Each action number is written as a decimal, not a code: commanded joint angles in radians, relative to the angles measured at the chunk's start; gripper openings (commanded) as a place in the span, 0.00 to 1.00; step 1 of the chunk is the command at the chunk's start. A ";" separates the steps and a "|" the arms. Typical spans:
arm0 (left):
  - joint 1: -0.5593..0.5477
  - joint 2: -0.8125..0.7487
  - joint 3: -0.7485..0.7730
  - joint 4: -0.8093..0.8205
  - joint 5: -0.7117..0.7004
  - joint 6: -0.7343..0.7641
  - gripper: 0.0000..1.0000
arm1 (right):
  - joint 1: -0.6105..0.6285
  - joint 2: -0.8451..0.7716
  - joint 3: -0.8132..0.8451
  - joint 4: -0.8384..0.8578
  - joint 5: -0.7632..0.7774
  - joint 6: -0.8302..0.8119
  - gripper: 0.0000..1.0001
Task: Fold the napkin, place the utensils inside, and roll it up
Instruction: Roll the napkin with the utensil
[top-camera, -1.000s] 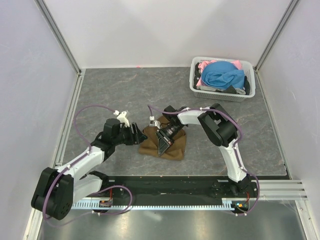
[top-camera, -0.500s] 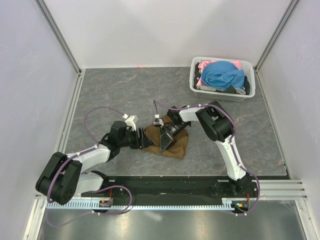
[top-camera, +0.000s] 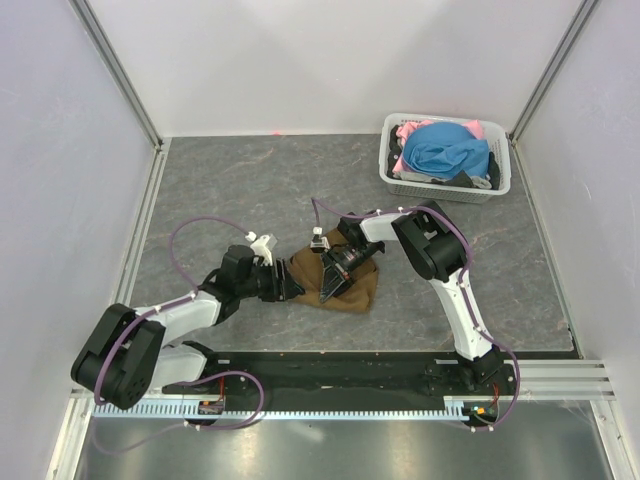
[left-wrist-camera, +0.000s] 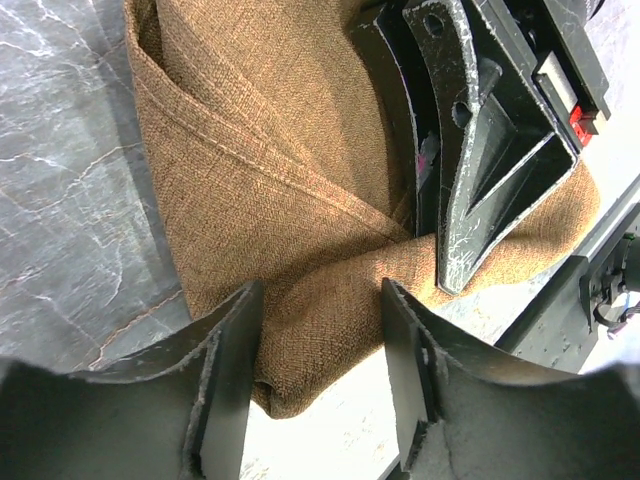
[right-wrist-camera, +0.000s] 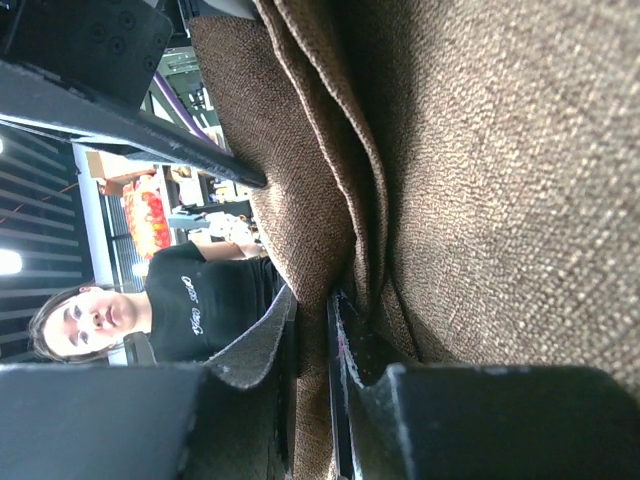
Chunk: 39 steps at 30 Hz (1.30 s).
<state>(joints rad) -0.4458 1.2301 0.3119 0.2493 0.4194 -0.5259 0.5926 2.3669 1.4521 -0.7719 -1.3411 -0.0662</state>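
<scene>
Two grippers on one cloth right now, so I'm watching both. The napkin lies bunched in layers on the table, just to the near side of centre. My left gripper is in at the cloth's 9 o'clock edge, its fingers drawn in part-way, with a thick fold filling the gap between them. My right gripper reaches in from 1 o'clock onto the middle of the cloth, jaws almost together, nipping a thin layer along a fold line. No fork shows in any view, and I can't tell whether it's under the layers. I read this as mid-fold, or the very start of the roll. To do it well I'd move both wrists in step and stay low, so the held layers turn over onto the rest instead of dragging the whole napkin across the table. The two sets of fingers are close together, so I'd keep that spacing and not let them knock. I'd also want the fork confirmed inside before rolling tight. The basket of blue and pink clothes sits well apart at 1 o'clock, out of the way.
</scene>
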 joint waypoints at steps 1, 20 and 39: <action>-0.011 0.019 0.018 -0.005 -0.017 0.003 0.55 | -0.022 0.074 -0.009 0.094 0.105 -0.075 0.11; -0.011 -0.271 -0.020 -0.252 -0.297 -0.169 0.69 | -0.028 0.074 -0.019 0.111 0.135 -0.055 0.11; -0.010 -0.130 -0.060 -0.004 -0.311 -0.175 0.54 | -0.030 0.068 -0.027 0.126 0.143 -0.041 0.11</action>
<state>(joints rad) -0.4541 1.0813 0.2676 0.1566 0.1486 -0.6849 0.5793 2.3676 1.4517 -0.7597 -1.3422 -0.0540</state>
